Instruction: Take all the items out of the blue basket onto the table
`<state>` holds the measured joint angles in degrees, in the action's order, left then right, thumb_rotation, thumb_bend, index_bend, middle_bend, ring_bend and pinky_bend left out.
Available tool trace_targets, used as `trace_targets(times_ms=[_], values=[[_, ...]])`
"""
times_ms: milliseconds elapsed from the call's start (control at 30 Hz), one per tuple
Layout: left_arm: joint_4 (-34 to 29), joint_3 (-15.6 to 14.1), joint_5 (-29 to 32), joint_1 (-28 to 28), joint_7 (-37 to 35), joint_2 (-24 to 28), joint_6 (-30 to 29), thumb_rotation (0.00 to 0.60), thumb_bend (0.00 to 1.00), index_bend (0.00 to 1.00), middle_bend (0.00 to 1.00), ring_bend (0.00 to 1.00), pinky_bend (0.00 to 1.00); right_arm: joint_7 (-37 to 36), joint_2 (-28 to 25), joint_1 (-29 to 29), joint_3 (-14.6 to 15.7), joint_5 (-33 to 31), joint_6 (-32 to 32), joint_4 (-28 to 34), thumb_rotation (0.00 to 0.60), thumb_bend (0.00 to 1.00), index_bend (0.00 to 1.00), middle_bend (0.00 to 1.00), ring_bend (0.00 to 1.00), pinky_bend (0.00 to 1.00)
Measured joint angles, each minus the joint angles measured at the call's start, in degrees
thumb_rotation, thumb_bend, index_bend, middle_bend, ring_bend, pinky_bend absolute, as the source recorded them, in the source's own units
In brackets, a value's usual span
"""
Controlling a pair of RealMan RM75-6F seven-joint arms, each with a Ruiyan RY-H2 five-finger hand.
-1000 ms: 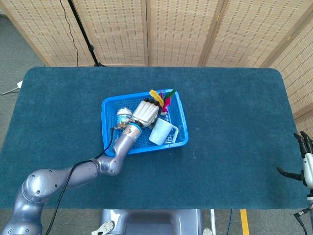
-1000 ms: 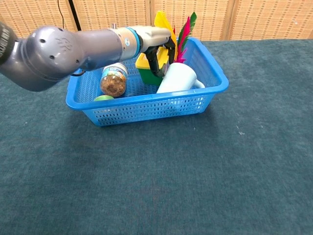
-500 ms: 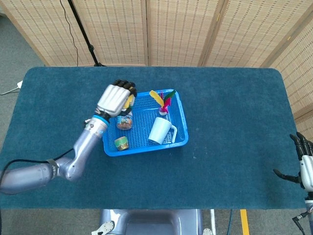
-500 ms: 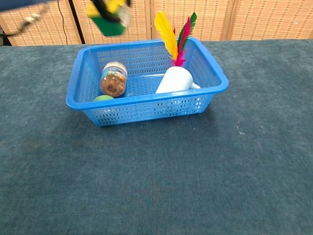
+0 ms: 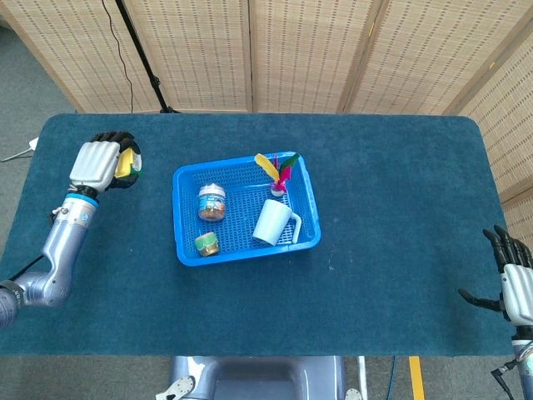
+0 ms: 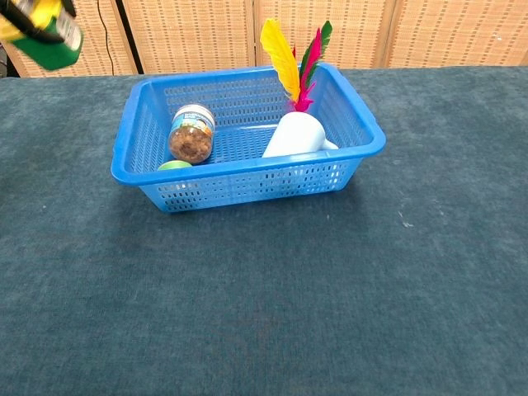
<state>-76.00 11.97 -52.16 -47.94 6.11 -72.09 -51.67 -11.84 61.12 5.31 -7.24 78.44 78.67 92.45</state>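
The blue basket (image 5: pixel 308 200) (image 6: pixel 363 148) sits mid-table. Inside it lie a jar of brown bits (image 5: pixel 211 202) (image 6: pixel 191 134), a small green-lidded jar (image 5: pixel 206 243) (image 6: pixel 174 165), a white mug (image 5: pixel 275 222) (image 6: pixel 297 134) on its side, and a feathered shuttlecock (image 5: pixel 275 171) (image 6: pixel 293 56). My left hand (image 5: pixel 100 162) is over the table left of the basket, gripping a yellow-and-green object (image 5: pixel 127 163) (image 6: pixel 45 33). My right hand (image 5: pixel 510 280) hangs off the table's right front corner with fingers spread and nothing in it.
Dark blue cloth covers the table (image 5: pixel 400 192). Woven folding screens (image 5: pixel 308 50) stand behind it, and a black stand leg (image 5: pixel 141 58) rises at the back left.
My left hand lifted the yellow-and-green object out of the basket and carried it leftward, well past the basket's left rim. The right hand has barely shifted.
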Motion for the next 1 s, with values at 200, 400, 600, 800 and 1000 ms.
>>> trace_targets(times_ms=[200,400,600,800,1000], values=[[11.65,-1.89,-2.06,1.58,-5.84,-6.51,5.03,0.6,0.39,0.31,0.24,0.26,0.33,1.17,0.56,0.49,0.43,0.1,-0.97,0.09,0.6,0.0,0.0,0.0,0.0,0.0],[20.31,-3.19,-1.94,1.58,-7.52,-12.48,12.65,0.6,0.15,0.0,0.0,0.0,0.0,1.69,0.7,0.6,0.44,-0.47,-1.21,0.04,0.6,0.0,0.0,0.0,0.0,0.0],[19.49,-2.52,-1.23,1.53,-7.72,-12.79,15.54,0.6,0.1,0.0,0.0,0.0,0.0,1.09,0.51,0.51,0.3,-0.81,-1.19,-0.08,0.6,0.0,0.0,0.0,0.0,0.0],[11.11,-0.57,-8.29,2.97,-12.76,-9.23,7.56,0.6,0.1,0.0,0.0,0.0,0.0,0.66,0.33,0.51,0.36,-0.76,-1.32,-0.2,0.6,0.0,0.0,0.0,0.0,0.0],[-1.49,0.18,-18.09,4.2,-15.95,-3.96,1.27,0.6,0.1,0.0,0.0,0.0,0.0,0.27,0.16,0.46,0.25,-0.83,-1.17,-0.22,0.6,0.0,0.0,0.0,0.0,0.0]])
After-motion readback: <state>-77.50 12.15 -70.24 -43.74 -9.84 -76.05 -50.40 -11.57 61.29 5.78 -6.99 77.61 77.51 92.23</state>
